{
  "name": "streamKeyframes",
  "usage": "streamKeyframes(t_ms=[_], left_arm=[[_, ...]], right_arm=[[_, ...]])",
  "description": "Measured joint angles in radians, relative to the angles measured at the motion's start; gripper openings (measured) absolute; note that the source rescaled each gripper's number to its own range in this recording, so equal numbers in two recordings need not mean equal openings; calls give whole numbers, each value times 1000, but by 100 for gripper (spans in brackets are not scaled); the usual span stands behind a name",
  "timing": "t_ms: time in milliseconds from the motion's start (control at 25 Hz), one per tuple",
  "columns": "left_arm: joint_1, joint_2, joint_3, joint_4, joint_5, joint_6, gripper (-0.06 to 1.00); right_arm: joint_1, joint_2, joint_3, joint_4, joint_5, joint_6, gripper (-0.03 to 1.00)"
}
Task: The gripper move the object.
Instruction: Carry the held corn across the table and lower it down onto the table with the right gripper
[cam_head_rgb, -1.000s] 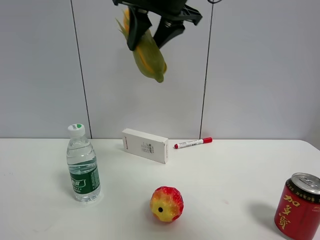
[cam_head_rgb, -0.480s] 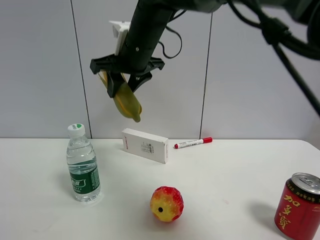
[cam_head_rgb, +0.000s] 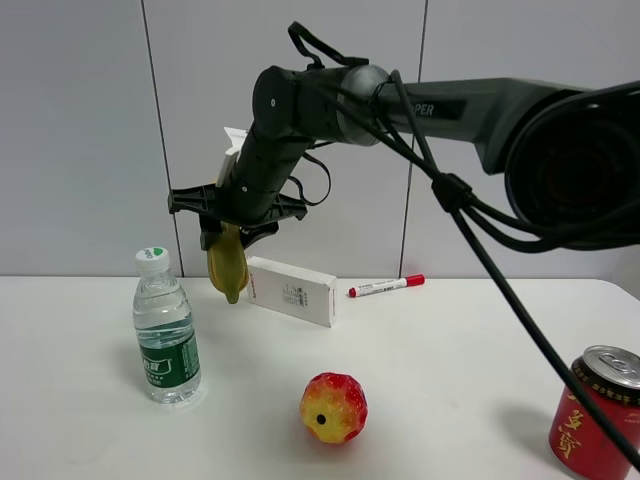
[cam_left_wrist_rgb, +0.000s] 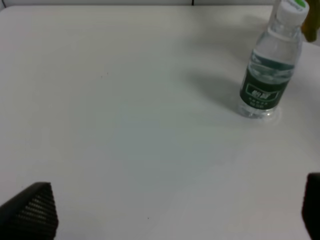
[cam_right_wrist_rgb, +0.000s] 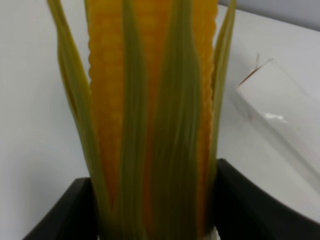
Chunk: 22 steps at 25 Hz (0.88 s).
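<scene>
**White worktop, grey panel wall: corn held in the air by the right arm**

Your right tool (cam_head_rgb: 228, 222) is clamped on the corn (cam_head_rgb: 227, 266), one finger on each side of it. The corn hangs roughly vertical with its narrow end pointing down, off the worktop (cam_head_rgb: 450, 340). In the high view it sits between the cap of the water bottle (cam_head_rgb: 166, 330) and the left end of the white box (cam_head_rgb: 291, 291); the lower tip overlaps that end of the box. I can't tell whether it touches the box.

The right wrist view confirms the grip. Yellow kernels and green husk strips fill the frame, with the black fingers (cam_right_wrist_rgb: 65, 212) hugging the base.

Your left tool (cam_left_wrist_rgb: 170, 215) is spread wide and holds nothing. Only its two dark finger ends show, at the frame corners, with the bottle standing upright well ahead of it.

Also on the worktop:
- red-capped marker (cam_head_rgb: 386, 286), just right of the box
- round red-yellow fruit (cam_head_rgb: 333, 407), near the front centre
- red can (cam_head_rgb: 597, 415), at the front right
</scene>
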Motion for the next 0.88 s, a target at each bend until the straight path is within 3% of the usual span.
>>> streamKeyframes(t_ms=[320, 560, 880], left_arm=[[0, 0, 0, 0, 0, 0, 100], [0, 0, 0, 0, 0, 0, 100], [0, 0, 0, 0, 0, 0, 100]], right_arm=[[-1, 46, 0, 35, -172, 86, 0], [-8, 112, -1, 144, -223, 94, 0], [-18, 172, -1, 180, -268, 150, 0]])
